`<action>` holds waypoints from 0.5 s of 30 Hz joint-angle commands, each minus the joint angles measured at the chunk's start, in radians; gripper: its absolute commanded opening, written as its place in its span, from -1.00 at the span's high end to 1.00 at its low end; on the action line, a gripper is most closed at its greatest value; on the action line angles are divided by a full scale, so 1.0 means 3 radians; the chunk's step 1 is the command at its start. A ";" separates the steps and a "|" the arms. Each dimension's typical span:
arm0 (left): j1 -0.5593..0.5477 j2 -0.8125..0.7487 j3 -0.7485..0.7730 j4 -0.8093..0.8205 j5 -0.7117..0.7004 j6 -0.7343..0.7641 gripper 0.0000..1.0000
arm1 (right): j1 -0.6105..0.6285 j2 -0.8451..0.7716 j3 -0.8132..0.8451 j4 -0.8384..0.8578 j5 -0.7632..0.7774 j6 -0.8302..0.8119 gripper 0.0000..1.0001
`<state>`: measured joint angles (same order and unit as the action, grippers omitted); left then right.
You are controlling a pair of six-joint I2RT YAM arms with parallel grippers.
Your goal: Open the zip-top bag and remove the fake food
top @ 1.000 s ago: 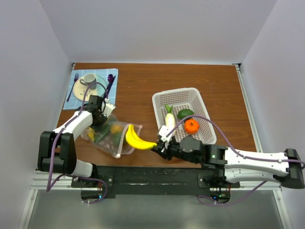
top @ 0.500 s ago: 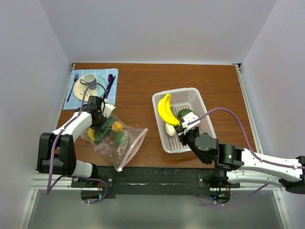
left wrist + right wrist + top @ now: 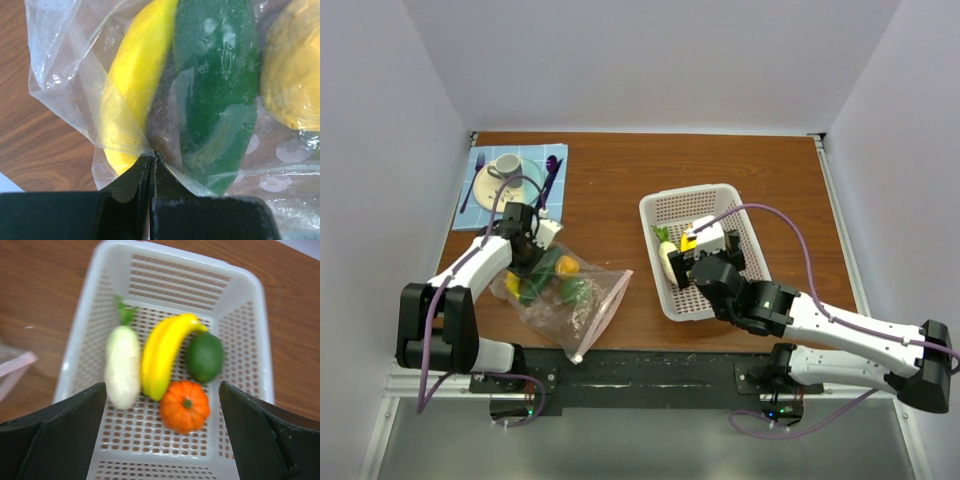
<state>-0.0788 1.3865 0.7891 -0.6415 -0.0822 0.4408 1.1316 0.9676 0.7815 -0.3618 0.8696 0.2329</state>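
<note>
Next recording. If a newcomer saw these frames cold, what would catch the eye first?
The white basket, right of centre on the table, stands out. A yellow banana, a white oblong piece, a green fruit and an orange piece lie in it, with the right gripper open above. At the left, the left gripper is shut on the zip-top bag, which holds a yellow piece and a dark green piece.

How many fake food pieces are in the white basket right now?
4 in the basket: white oblong piece at left, banana beside it, green fruit at right, orange piece nearest the camera. None seems hidden there.
</note>
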 commanded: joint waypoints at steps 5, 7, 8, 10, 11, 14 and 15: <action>0.0017 0.0113 0.0172 -0.0056 0.0187 -0.0058 1.00 | 0.0430 0.0449 0.0105 0.0822 -0.1563 -0.0393 -0.17; 0.0022 0.0154 0.0172 -0.0025 0.0182 -0.0068 1.00 | 0.0574 0.0573 -0.0006 0.1108 -0.1686 -0.0378 0.44; 0.0022 0.0195 0.0172 -0.0015 0.0177 -0.0073 1.00 | 0.0594 0.0619 -0.0083 0.1215 -0.1722 -0.0342 0.60; 0.0022 0.0231 0.0172 0.0016 0.0162 -0.0073 1.00 | 0.0625 0.0773 -0.0247 0.1706 -0.1784 -0.0316 0.68; 0.0017 0.0256 0.0162 0.0026 0.0162 -0.0084 1.00 | 0.0625 0.0834 -0.0273 0.1824 -0.1804 -0.0306 0.66; 0.0017 0.0292 0.0136 0.0057 0.0151 -0.0094 1.00 | 0.0625 0.1176 -0.0202 0.2111 -0.1865 -0.0316 0.51; 0.0017 0.0292 0.0136 0.0062 0.0151 -0.0099 1.00 | 0.0625 0.1324 -0.0171 0.2212 -0.1901 -0.0316 0.49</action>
<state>-0.0788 1.4502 0.8227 -0.6525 -0.0555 0.4286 1.3212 1.2751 0.7086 0.0780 0.3656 0.1417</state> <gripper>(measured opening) 0.027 0.231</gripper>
